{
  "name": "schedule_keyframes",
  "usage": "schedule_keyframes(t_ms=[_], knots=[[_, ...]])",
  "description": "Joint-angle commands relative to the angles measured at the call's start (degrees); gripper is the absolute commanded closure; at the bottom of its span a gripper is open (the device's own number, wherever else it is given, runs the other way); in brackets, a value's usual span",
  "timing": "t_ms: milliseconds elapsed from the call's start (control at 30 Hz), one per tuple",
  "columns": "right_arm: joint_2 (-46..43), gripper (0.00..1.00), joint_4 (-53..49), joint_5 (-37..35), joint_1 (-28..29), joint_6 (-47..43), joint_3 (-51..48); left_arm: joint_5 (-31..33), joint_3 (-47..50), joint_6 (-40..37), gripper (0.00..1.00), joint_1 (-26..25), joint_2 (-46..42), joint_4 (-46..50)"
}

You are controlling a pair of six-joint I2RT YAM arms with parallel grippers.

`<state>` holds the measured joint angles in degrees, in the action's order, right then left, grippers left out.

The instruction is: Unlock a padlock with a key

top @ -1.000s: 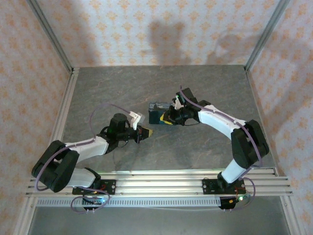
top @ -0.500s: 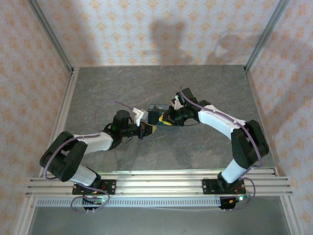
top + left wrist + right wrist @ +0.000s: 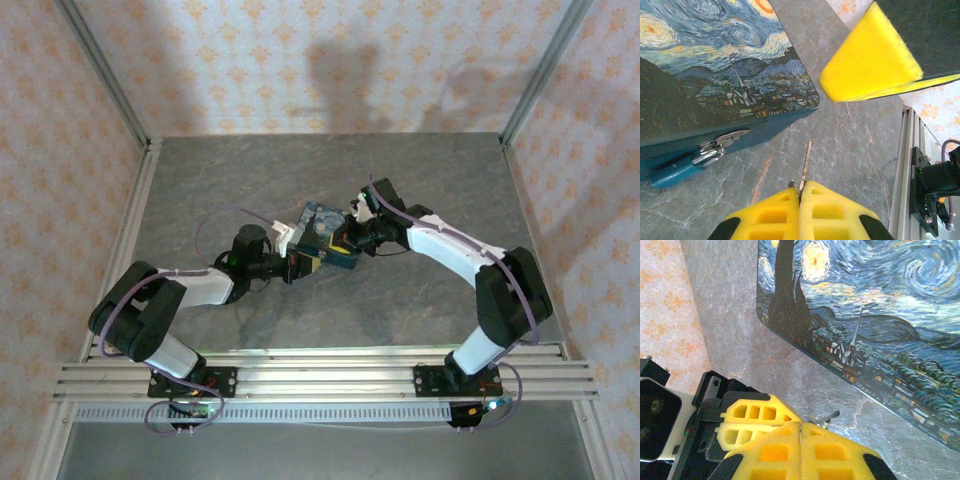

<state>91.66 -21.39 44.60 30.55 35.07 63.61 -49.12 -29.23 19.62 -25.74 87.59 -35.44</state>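
1. The left gripper [image 3: 801, 192] has its yellow pads pressed together, pinching a thin key [image 3: 806, 159] above the grey table [image 3: 855, 145].
2. Beyond the key tip and apart from it, the blue padlock [image 3: 675, 169] sits at the clasp on the painted box [image 3: 715, 60].
3. The right gripper [image 3: 800, 435], its pads pressed together, is near the box's corner.

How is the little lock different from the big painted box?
The padlock is tiny; the box is far bigger. The padlock is plain blue with a silvery loop; the box's lid bears a swirly night-sky painting. Both are mostly blue.
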Motion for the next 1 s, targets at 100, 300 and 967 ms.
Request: schedule_keyframes(t_ms=[100,300,967], knots=[[-2.34,1.00,-2.03,-7.09,0.31,-2.10,0.43,0.76,-0.41,-1.10,1.00,1.73,-1.27,1.51],[-2.94,1.00,-8.40,-31.27,10.31,-3.84,2.65,13.04,-0.47,-5.96,1.00,2.13,-7.63,20.61],[18.96,0.44,-5.68,-61.56,22.98,5.34,13.06,26.81,1.68,-5.24,1.00,2.19,-18.64,35.97]])
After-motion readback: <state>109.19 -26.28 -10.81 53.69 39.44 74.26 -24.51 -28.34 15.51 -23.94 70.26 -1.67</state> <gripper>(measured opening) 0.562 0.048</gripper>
